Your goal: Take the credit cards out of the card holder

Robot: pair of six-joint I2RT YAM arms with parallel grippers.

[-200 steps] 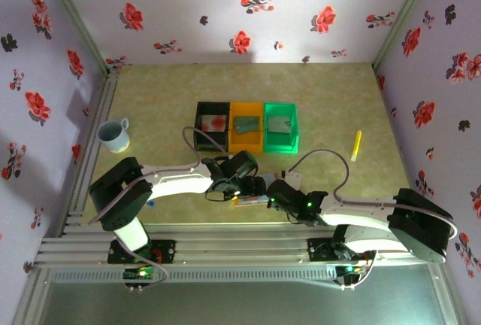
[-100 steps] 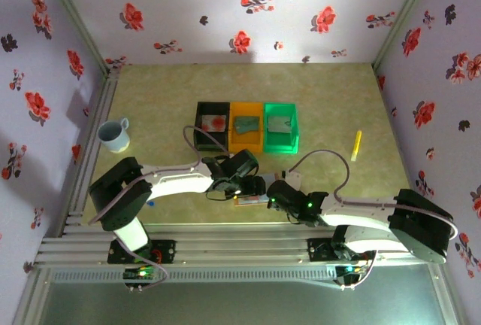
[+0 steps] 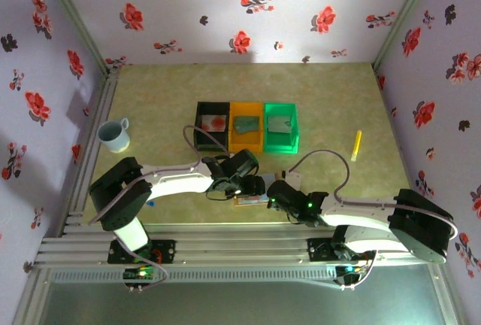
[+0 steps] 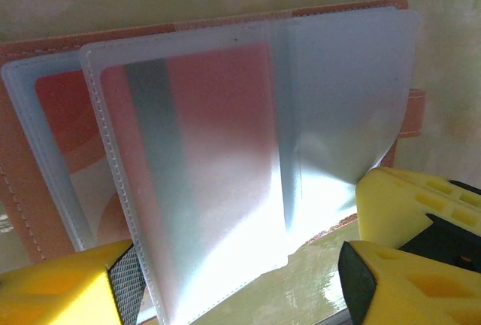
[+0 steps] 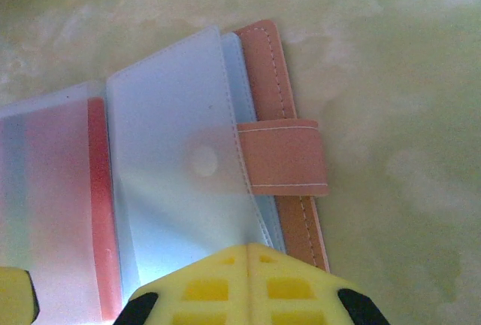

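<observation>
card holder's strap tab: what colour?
The strap tab is pinkish-tan with pale stitching, like the card holder cover. Clearest in the right wrist view.

Frosted sleeves blur the credit card, and the card holder runs off the left edge.

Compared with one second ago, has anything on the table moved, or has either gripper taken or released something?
From above, nothing has visibly moved. Both arms meet at the card holder as before, with the left gripper open around its clear sleeves and the right gripper shut on its edge. The bins, the mug and the yellow stick are where they were.
</observation>
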